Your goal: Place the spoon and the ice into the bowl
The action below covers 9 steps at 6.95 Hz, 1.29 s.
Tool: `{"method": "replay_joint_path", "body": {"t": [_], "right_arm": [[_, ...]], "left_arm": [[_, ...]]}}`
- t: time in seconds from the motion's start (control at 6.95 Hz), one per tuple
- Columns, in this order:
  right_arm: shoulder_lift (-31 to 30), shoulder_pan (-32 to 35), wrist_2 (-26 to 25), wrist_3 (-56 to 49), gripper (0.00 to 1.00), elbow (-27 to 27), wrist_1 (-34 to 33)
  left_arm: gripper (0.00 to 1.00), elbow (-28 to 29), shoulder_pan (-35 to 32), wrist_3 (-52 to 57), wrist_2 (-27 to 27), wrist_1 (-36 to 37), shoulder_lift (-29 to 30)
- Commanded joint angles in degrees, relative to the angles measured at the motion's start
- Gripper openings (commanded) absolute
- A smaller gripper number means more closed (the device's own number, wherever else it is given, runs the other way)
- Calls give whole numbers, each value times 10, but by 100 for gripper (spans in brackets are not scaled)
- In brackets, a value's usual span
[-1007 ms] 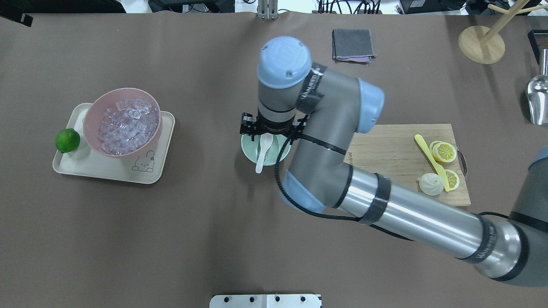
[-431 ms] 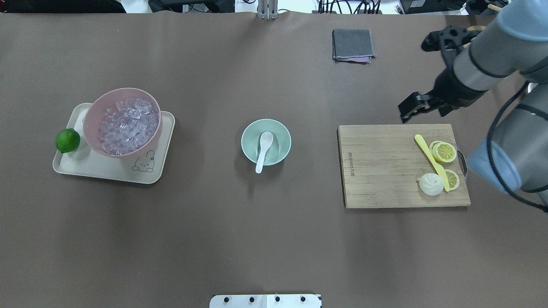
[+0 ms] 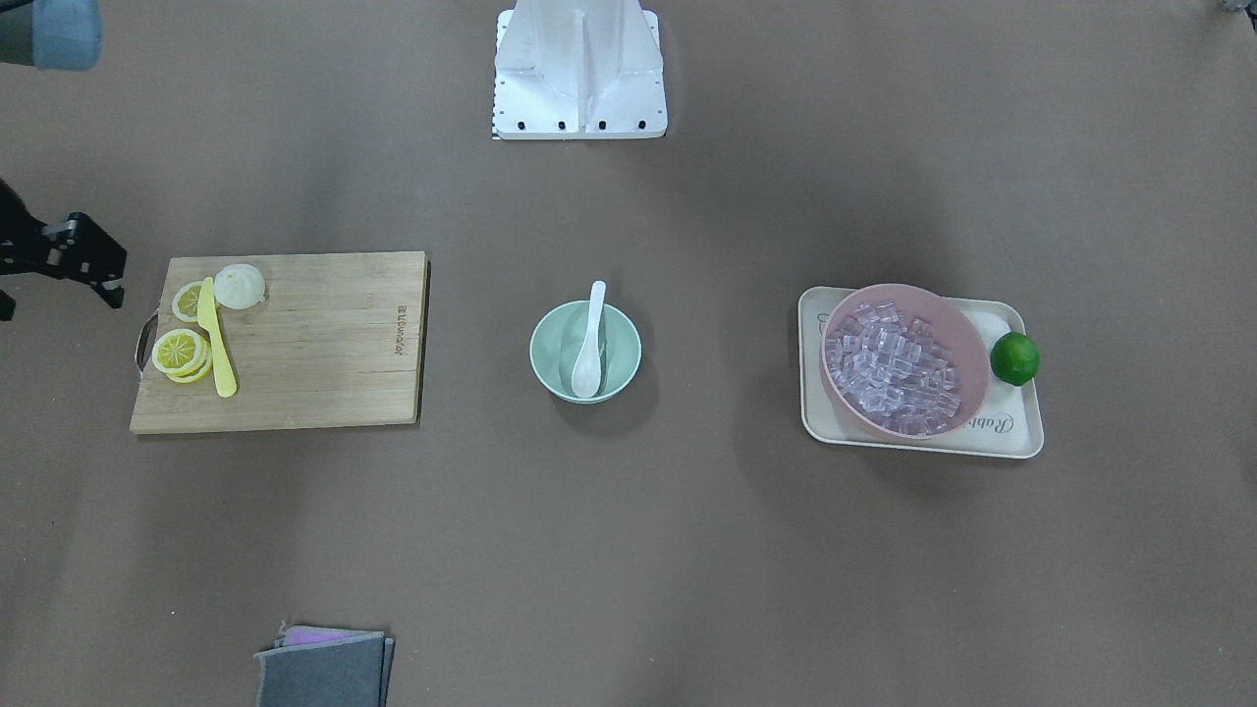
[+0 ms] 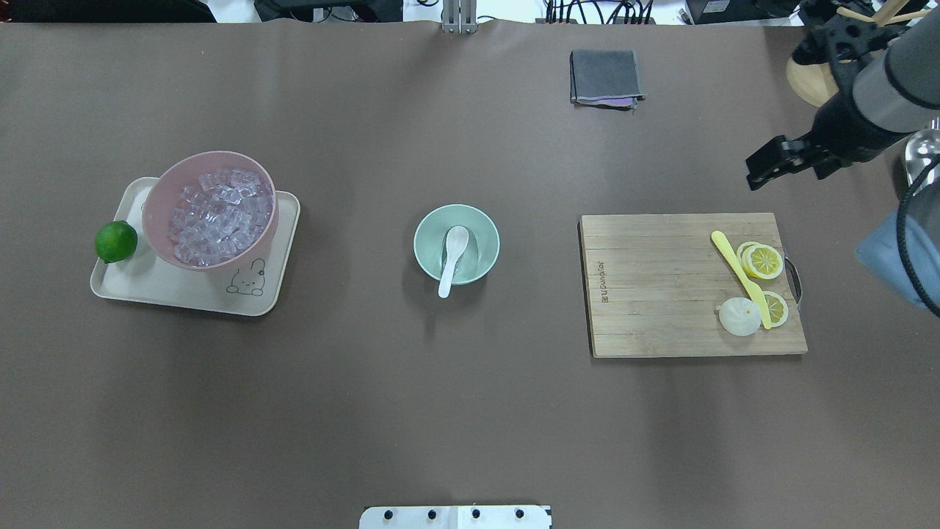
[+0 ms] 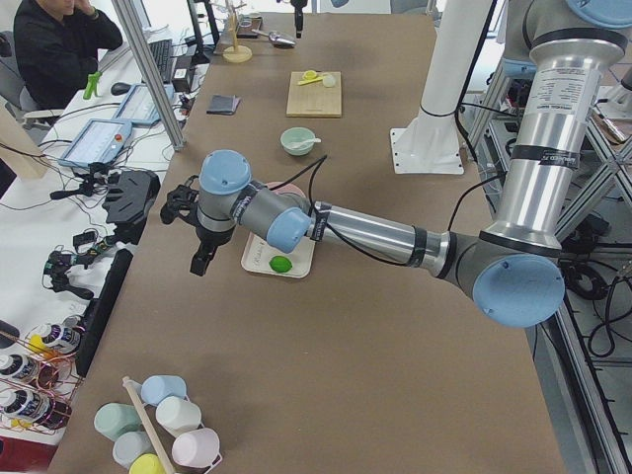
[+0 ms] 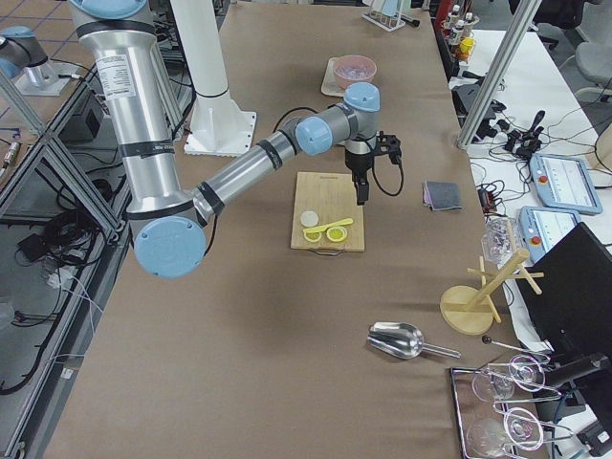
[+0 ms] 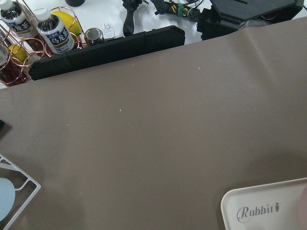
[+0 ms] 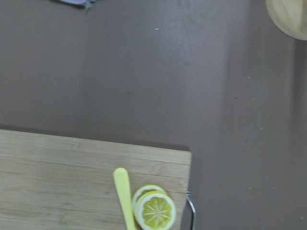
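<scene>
Black right gripper [image 4: 758, 175], jaws empty, touching nothing, fully open

the small white soup spoon [image 4: 450, 258] is laid in the pale mint-green bowl [image 4: 490, 236], scoop inside, handle propped over the rim toward the robot. the bowl is set upright mid-surface [image 4: 440, 404]. the ice [image 4: 218, 217], clear glassy cubes, is heaped in a pink bowl [image 4: 158, 192] on a cream tray [image 4: 257, 297], well apart.
</scene>
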State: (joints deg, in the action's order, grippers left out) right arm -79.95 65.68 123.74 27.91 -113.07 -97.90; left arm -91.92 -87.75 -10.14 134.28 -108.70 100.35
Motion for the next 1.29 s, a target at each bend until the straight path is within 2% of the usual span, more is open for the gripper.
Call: {"method": "replay_joint_path", "body": {"t": [0.0, 0.29, 0.58, 0.86, 1.15], "right_arm": [[-30, 31, -10, -17, 100, 48, 0], [-28, 80, 10, -15, 100, 72, -3], [-64, 145, 97, -33, 100, 89, 2], [-86, 185, 99, -179, 100, 137, 3], [-90, 208, 99, -211, 100, 182, 4]], "left_arm": [[98, 24, -12, 1, -3, 2, -17], [98, 25, -15, 1, -6, 3, -36], [98, 28, -14, 0, -6, 9, -43], [98, 25, -14, 0, -2, 6, -73], [98, 28, -14, 0, -2, 8, -75]]}}
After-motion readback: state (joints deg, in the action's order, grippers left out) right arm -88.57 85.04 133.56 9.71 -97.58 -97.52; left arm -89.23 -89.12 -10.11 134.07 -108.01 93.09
